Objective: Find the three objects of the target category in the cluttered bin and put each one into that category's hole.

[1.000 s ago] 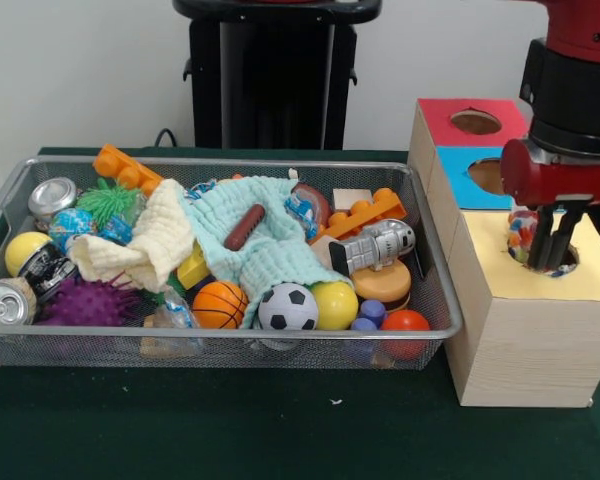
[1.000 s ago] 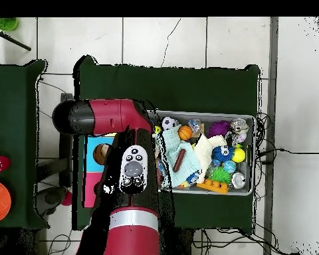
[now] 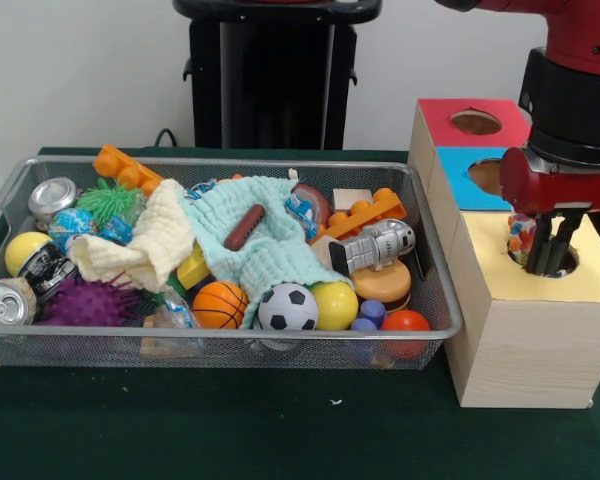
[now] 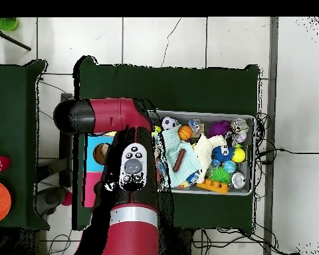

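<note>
Front view: the hand hangs straight down over the yellow-topped box at the right, its dark fingers close together and dipping into the round hole. A scrunched, brightly patterned piece of fabric sits pressed against the fingers' left side at the hole's rim; whether they actually pinch it, I cannot tell. To the left, the wire basket is packed: a mint-green cloth lies across the middle with a pale-yellow cloth just beside it on the left, and a soccer ball sits against the near wall.

Overhead view: the red arm covers the boxes on the left, so hand and hole are hidden. The basket lies to its right on the green table.
</note>
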Robot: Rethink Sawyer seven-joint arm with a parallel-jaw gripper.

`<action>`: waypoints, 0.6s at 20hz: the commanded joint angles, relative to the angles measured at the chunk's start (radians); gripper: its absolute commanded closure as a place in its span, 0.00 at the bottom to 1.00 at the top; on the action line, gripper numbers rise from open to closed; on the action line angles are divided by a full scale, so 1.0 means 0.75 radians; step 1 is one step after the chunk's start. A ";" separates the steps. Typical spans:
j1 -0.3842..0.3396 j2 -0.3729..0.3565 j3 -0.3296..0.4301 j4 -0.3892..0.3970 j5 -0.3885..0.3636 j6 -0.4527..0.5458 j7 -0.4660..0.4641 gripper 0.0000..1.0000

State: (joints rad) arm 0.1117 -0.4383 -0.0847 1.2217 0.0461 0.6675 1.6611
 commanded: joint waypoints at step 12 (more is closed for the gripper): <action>-0.061 0.111 0.122 0.225 0.017 -0.031 0.173 1.00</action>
State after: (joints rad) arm 0.1117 -0.4427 -0.0844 1.2303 0.0492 0.6650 1.6611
